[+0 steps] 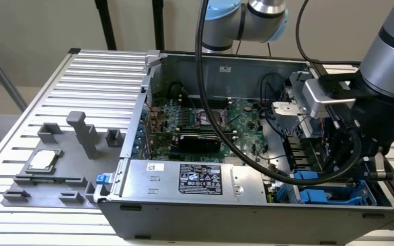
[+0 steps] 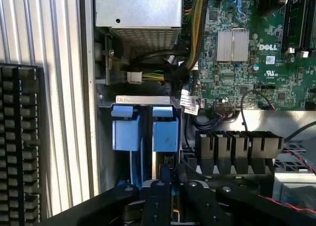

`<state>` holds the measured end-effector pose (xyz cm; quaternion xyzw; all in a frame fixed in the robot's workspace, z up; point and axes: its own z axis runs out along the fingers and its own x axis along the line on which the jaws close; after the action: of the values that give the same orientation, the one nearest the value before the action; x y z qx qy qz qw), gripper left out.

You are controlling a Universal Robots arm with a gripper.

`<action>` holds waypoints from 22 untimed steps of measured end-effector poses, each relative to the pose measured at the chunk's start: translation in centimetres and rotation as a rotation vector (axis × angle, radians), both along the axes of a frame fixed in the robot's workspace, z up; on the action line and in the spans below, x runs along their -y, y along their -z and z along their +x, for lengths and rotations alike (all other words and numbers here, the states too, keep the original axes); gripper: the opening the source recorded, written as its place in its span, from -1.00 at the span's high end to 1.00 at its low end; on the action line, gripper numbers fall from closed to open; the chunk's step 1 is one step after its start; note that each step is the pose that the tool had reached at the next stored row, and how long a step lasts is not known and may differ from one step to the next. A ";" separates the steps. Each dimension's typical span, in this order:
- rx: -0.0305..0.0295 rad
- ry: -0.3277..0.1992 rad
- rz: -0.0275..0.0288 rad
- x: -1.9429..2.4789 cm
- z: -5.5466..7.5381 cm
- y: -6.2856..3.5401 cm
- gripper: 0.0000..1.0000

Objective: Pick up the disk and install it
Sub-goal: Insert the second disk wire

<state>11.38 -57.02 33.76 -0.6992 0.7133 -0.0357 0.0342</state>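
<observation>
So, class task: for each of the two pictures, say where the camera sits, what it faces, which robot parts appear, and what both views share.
Exterior view: off the arm, above the open computer case, looking down into it; the arm's silver links show.
Wrist view: on the wrist, facing down at the drive bay; the gripper shows at the picture's edge.
Shared: the blue carrier tabs, the green motherboard and the silver power supply.

The black keyboard [image 2: 19, 142] was cut off at the picture's edge. The disk [image 2: 164, 137] showed just its blue carrier end; the fingers [image 2: 159, 196] covered the rest.
</observation>
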 end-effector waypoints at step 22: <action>0.0000 0.000 -0.0004 -0.22 0.0 0.25 1.00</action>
<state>11.38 -56.80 33.51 -0.6992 0.7132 -0.0359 0.0340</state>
